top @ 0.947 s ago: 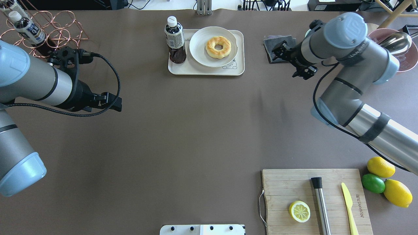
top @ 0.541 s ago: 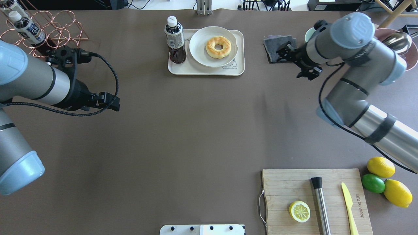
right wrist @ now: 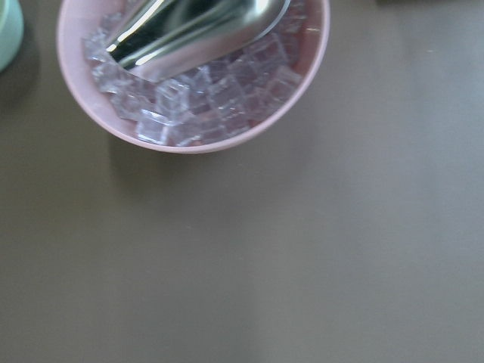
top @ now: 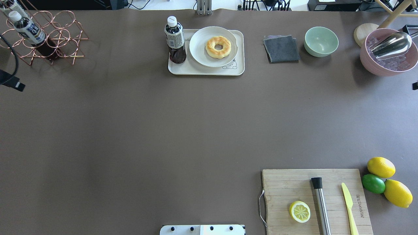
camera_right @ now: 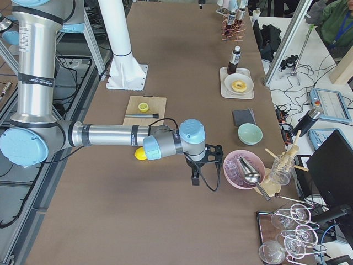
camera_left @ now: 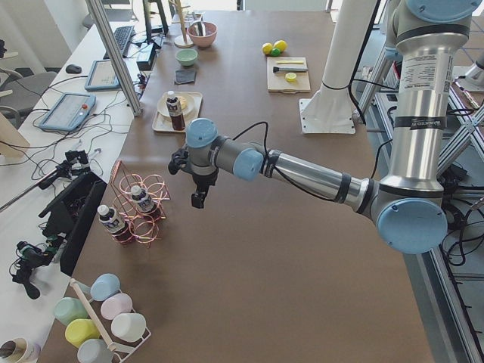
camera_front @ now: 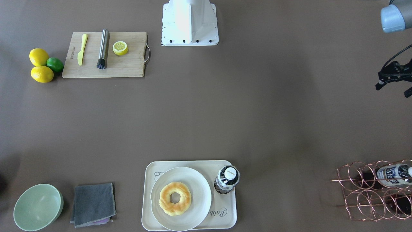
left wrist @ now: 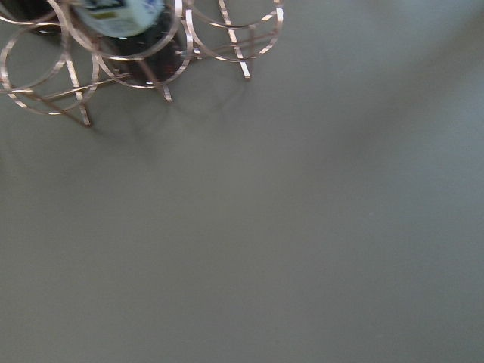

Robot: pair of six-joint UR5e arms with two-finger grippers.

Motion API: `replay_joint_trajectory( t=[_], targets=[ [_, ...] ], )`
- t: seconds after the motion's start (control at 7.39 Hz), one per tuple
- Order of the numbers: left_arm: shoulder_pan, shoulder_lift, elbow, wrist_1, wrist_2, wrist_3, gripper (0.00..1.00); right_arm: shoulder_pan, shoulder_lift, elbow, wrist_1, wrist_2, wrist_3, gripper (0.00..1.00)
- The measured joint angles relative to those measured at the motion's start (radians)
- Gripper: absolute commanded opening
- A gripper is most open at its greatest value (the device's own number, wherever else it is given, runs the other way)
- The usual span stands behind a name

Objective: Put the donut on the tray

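Observation:
The golden-yellow donut lies flat on a round white plate that stands on the cream tray at the far middle of the table. It shows in the front-facing view too, on the plate and tray. My left gripper hangs far off at the table's left side by the wire rack, cut by the frame edge; I cannot tell if it is open. My right gripper hangs beside the pink bowl, far from the tray; I cannot tell its state.
A dark drink bottle stands on the tray's left end. A grey cloth, green bowl and pink ice bowl with a scoop lie to the right. A copper rack with bottles stands far left. A cutting board and citrus are near right.
Both arms have pulled away from the middle, the left one leftward and the right one rightward, almost out of the overhead view. The green bowl is uncovered. The donut has not moved.

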Motion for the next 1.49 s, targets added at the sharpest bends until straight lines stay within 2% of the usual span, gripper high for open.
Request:
replay_joint_trajectory(
  t=[0.27,0.41,0.54,0.95,1.49],
  targets=[
    [-0.134,0.004,0.152,0.000,-0.002,0.191,0.99,0.144,0.026,-0.005,-0.252,-0.068,-0.383,1.00],
    [-0.180,0.002,0.237,0.000,0.003,0.258,0.99,0.180,0.041,-0.007,-0.348,-0.086,-0.477,1.00],
    [-0.205,0.005,0.301,-0.001,0.008,0.292,0.99,0.195,0.043,-0.016,-0.392,-0.091,-0.511,1.00],
    [-0.227,0.022,0.345,-0.003,0.007,0.311,0.99,0.201,0.043,-0.064,-0.413,-0.081,-0.526,1.00],
    [-0.236,0.000,0.302,0.168,0.010,0.285,0.99,0.201,0.044,-0.068,-0.415,-0.079,-0.526,1.00]
  ],
)
